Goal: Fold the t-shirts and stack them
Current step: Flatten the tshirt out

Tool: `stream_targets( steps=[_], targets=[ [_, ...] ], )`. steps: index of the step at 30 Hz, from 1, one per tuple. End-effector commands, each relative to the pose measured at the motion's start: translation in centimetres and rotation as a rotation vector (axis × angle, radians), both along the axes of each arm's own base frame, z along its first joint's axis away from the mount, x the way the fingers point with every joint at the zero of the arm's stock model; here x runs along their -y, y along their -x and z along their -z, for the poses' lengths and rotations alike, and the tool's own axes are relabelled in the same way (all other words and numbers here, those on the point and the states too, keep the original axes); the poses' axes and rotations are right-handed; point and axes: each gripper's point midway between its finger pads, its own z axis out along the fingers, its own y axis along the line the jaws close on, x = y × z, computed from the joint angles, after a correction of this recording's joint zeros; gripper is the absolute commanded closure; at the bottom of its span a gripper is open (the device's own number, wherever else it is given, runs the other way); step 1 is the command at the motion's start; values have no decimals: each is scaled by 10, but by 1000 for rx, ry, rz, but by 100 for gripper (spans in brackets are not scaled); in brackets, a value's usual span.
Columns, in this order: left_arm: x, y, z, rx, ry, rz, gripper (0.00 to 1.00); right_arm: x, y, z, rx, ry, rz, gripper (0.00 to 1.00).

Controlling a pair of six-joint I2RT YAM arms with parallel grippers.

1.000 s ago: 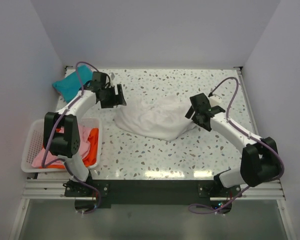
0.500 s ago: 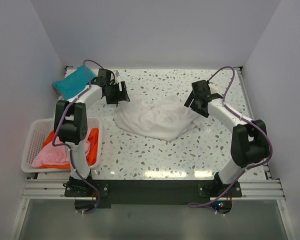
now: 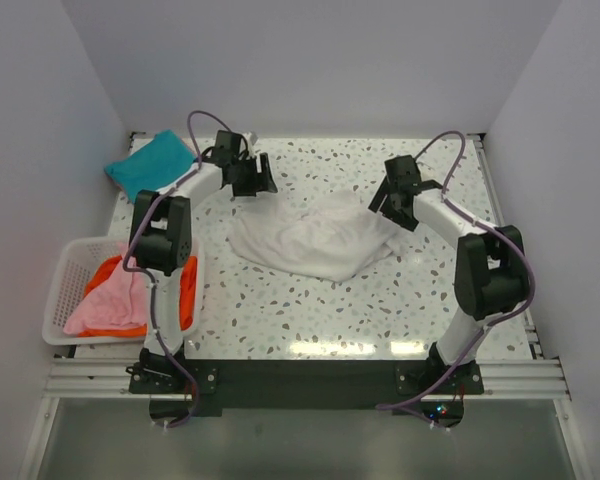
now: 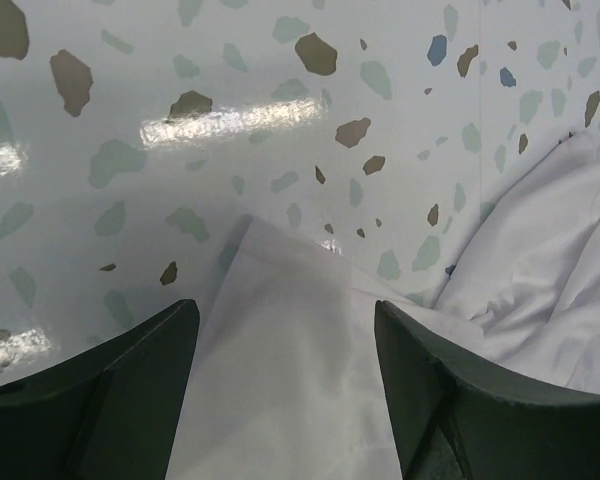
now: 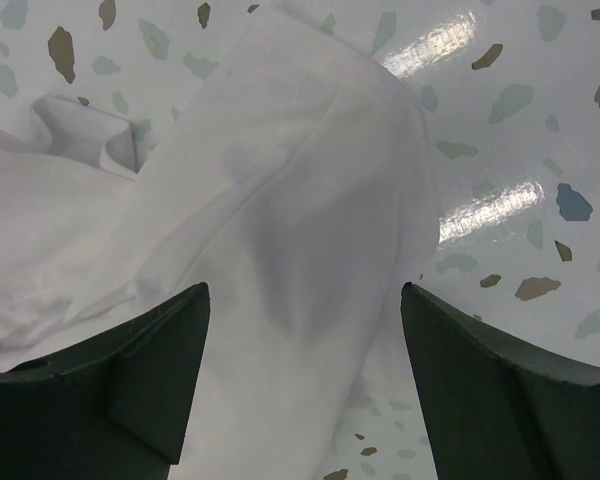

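At far edge of white t-shirt (image 3: 315, 240), L gripper (image 3: 254, 186) & R gripper (image 3: 391, 204) shifted back, both released

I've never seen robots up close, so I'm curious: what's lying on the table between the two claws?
The crumpled white t-shirt spans it, from the left gripper to the right gripper, as the top view shows.

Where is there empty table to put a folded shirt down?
The biggest bare patch of the speckled table is the near strip, between the crumpled white t-shirt and the near edge. A smaller one lies at the far edge, between the left gripper and right gripper. The left side is crowded: white plastic lattice basket, teal t-shirt.
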Motion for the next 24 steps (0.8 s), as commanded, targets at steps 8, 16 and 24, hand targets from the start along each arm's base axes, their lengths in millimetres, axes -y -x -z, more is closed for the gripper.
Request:
stream_targets(
  steps=[8, 16, 24],
  targets=[
    [22, -26, -6, 91, -68, -10, 27, 0, -18, -18, 46, -27, -9, 20],
    [21, -23, 11, 75, -113, -41, 43, 2, -15, -17, 38, -38, -12, 20],
    [20, -21, 4, 88, -131, -57, 100, 7, -12, -19, 38, -35, -10, 21]
  ],
)
